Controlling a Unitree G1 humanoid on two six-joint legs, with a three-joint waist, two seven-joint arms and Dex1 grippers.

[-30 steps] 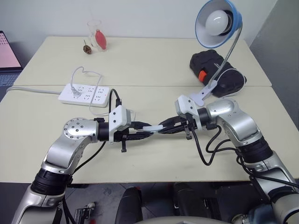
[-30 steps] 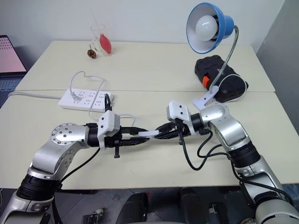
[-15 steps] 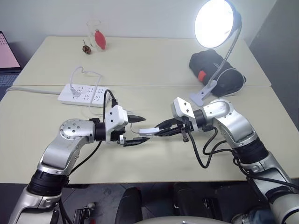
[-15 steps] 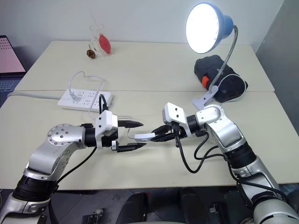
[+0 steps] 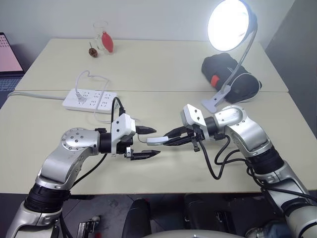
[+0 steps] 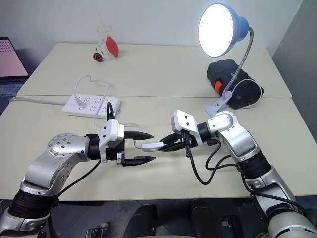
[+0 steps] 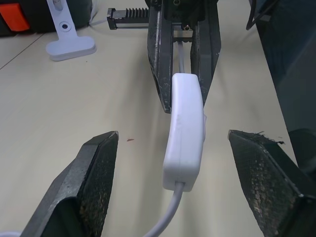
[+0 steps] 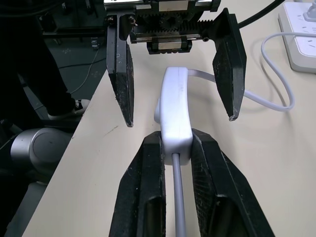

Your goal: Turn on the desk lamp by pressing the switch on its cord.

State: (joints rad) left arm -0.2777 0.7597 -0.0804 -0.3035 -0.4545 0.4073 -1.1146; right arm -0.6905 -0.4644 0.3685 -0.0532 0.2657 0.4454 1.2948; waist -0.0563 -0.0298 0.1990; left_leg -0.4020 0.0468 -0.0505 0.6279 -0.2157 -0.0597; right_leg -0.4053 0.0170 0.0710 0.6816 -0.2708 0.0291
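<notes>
Lamp (image 5: pixel 229 21) is lit. Right end effector (image 5: pixel 166 139) pinches one end of the switch (image 5: pixel 154 140) above the counter (image 5: pixel 163 64); left end effector (image 5: pixel 148 142) is spread around the other end, not touching. Switch looks light, rigid, slick plastic; grip its flat sides, since the cord (image 8: pixel 274 79) is floppy.

I can't read any text, brand, number or sign anywhere here; the power strip (image 5: pixel 89 99), the switch (image 7: pixel 185 131) and the screen (image 5: pixel 9 54) at the table's edge carry nothing I can make out
</notes>
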